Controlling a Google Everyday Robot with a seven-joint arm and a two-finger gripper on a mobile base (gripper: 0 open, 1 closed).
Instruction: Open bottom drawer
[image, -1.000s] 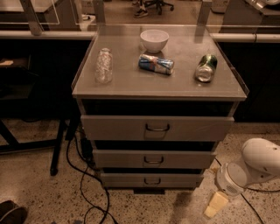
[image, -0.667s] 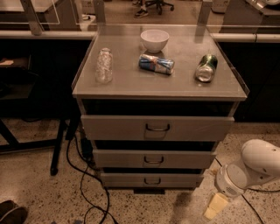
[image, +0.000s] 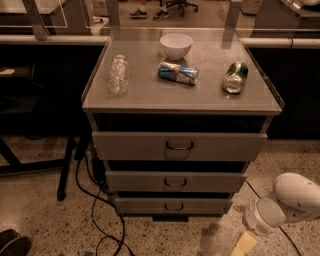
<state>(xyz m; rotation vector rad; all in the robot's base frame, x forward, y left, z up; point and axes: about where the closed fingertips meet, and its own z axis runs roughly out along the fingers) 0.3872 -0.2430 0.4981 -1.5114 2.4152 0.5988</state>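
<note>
The cabinet carries three grey drawers, stacked. The bottom drawer (image: 172, 205) is the lowest and narrowest of the three and sits just above the speckled floor (image: 45, 225). Its small dark wire handle (image: 174, 206) is at the centre of the front. The middle drawer (image: 175, 181) lies directly above it, and the top drawer (image: 179, 145), the widest, lies above that. A dark gap shows over each front.

The end effector (image: 243, 244) is at the lower right of the camera view, low and close to the floor. It is to the right of the bottom drawer and apart from it, touching nothing visible. Whether it is wide or narrow cannot be told. The white arm (image: 287, 200) runs from it toward the right edge.

The tabletop (image: 150, 97) carries four items:
- a clear bottle (image: 118, 75), on its side, at the left;
- a white bowl (image: 176, 46), at the rear centre;
- a blue can (image: 178, 73), on its side, just in front of the bowl;
- a green can (image: 235, 77), on its side, at the right.

Dark cables (image: 95, 210) trail over the floor left of the cabinet.
</note>
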